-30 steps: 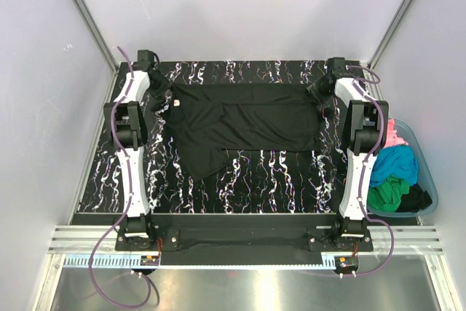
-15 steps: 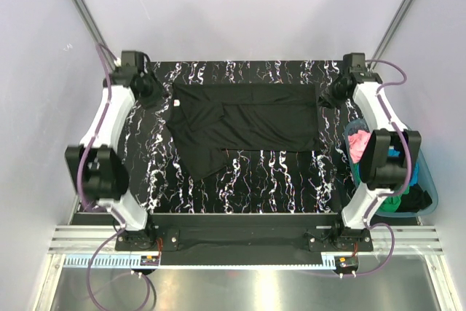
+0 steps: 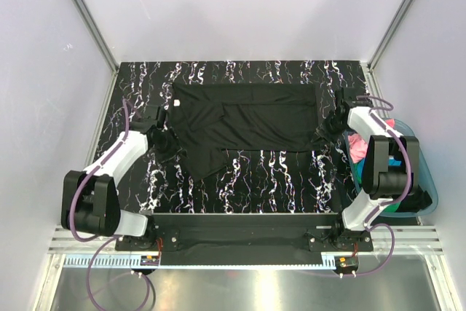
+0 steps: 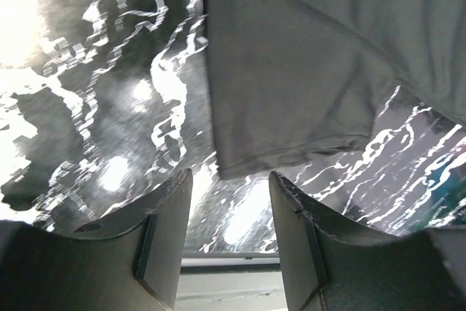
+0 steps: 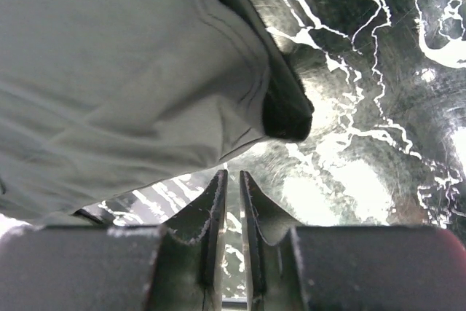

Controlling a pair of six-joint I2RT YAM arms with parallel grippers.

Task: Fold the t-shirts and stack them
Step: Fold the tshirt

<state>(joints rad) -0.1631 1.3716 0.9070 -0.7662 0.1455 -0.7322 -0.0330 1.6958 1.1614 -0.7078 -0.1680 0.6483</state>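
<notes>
The left end effector (image 4: 229, 180) is gaping wide just short of a hemmed corner of the large black cloth t-shirt (image 3: 247, 118) — pushing in could bunch it on the marbled black tabletop (image 3: 277, 172). The right end effector (image 5: 231, 174) is sitting nearly closed, empty, beside the curled corner — risking a miss. The translucent teal plastic tub (image 3: 431, 189) is crowding its outer side.

**Top external:** mounted high, above and behind the arm bases, facing down and toward the far wall. It takes in the whole table (image 3: 255, 180) from a distance.

**Left wrist:** low and very close over the table's left side. It looks past the left gripper (image 4: 229, 180) toward the right, at the near-left corner of the black t-shirt (image 4: 306, 63).

**Right wrist:** equally close, at the table's right side. It looks past the right gripper (image 5: 229, 180) at the shirt's right edge.

**Overlap:** each wrist view shares its patch of shirt and marbled tabletop with the overhead view.
</notes>
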